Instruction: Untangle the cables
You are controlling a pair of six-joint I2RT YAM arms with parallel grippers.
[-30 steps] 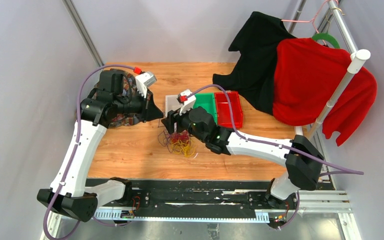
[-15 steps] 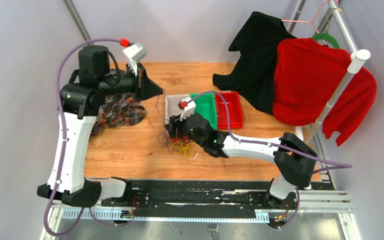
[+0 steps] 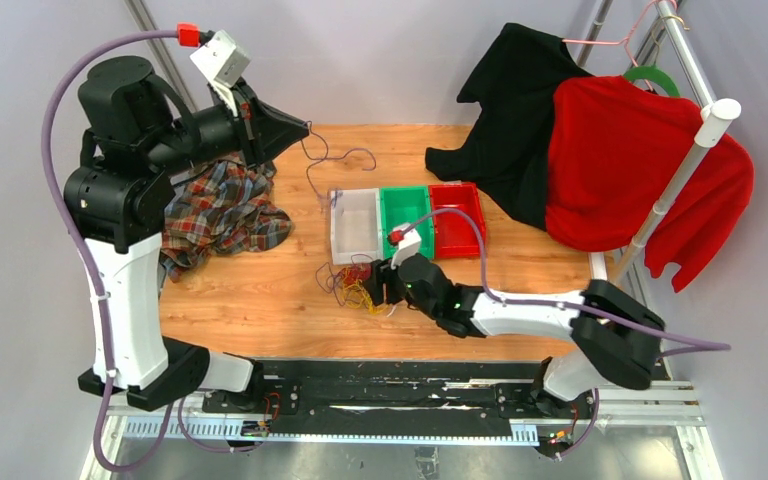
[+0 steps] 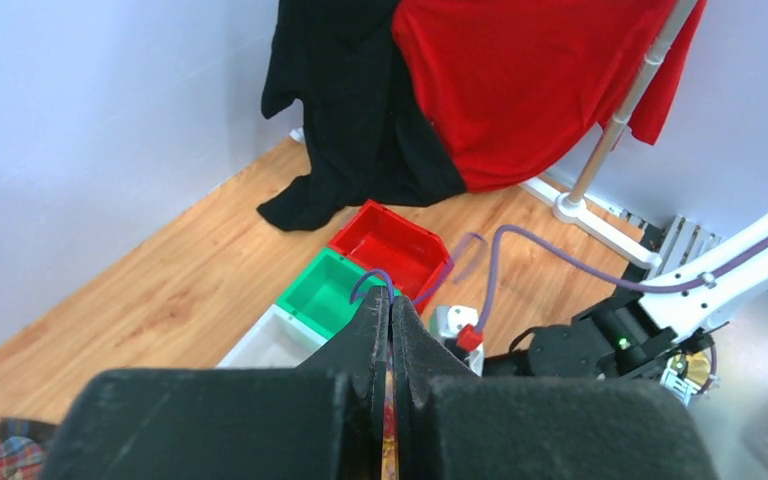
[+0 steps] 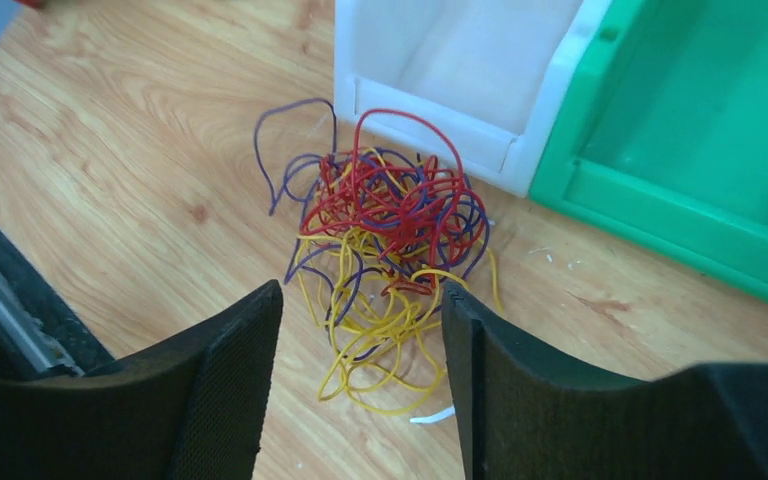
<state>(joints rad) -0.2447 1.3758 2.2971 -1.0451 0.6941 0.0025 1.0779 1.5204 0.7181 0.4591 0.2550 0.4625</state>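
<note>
The cables lie as a tangle (image 3: 358, 288) of dark red, yellow and purple strands on the wooden table, in front of the white bin; the right wrist view shows it (image 5: 390, 225) clearly. My right gripper (image 3: 380, 284) is low beside the tangle and open, with its fingers either side of the yellow loops (image 5: 360, 292). My left gripper (image 3: 306, 127) is raised high at the back left, shut on one purple cable (image 3: 345, 152) that hangs down in loops toward the white bin. That strand curls over the shut fingertips (image 4: 372, 277).
White (image 3: 338, 228), green (image 3: 405, 207) and red (image 3: 457, 215) bins stand in a row behind the tangle. A plaid cloth (image 3: 220, 210) lies at the left. Black (image 3: 510, 110) and red (image 3: 630, 160) garments hang from a rack at the right.
My left arm has risen up and back, drawing a purple cable out of the tangle and uncovering the plaid cloth. My right gripper has pulled back toward the near edge.
</note>
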